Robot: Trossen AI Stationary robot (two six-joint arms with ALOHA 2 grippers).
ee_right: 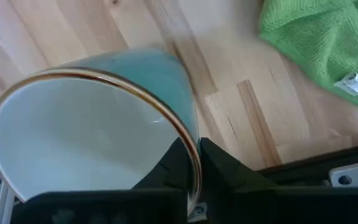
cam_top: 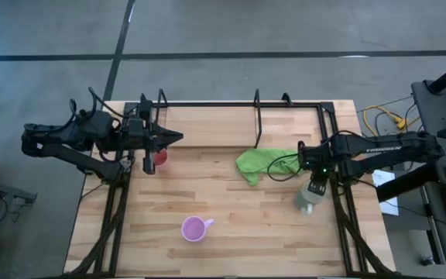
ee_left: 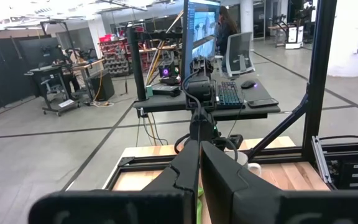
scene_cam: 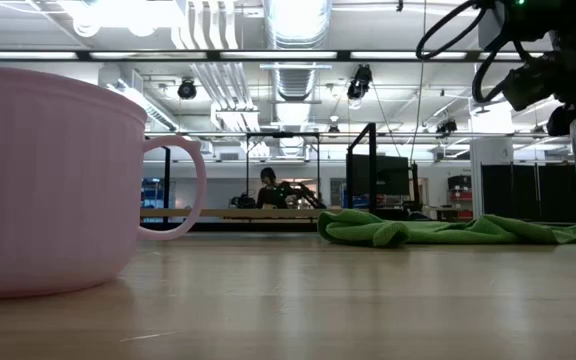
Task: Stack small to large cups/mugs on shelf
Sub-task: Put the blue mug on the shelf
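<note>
Purple mug point(scene_cam: 53, 180) sits closest, untouched. Your right gripper point(ee_right: 194, 163) is clamped on grey mug point(ee_right: 98, 130) rim; left gripper point(cam_top: 169, 138) closed, empty, over shelf point(cam_top: 207, 124). Next: carry it to shelf.

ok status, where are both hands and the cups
Right hand shut on grey-white mug, tilted. Left hand shut, above red cup. Purple mug untouched. Green cloth near shelf.

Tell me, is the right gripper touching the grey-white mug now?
Touching. In the right wrist view the right gripper has its fingers closed on the rim of the grey-white mug, one on each side of the wall.
</note>
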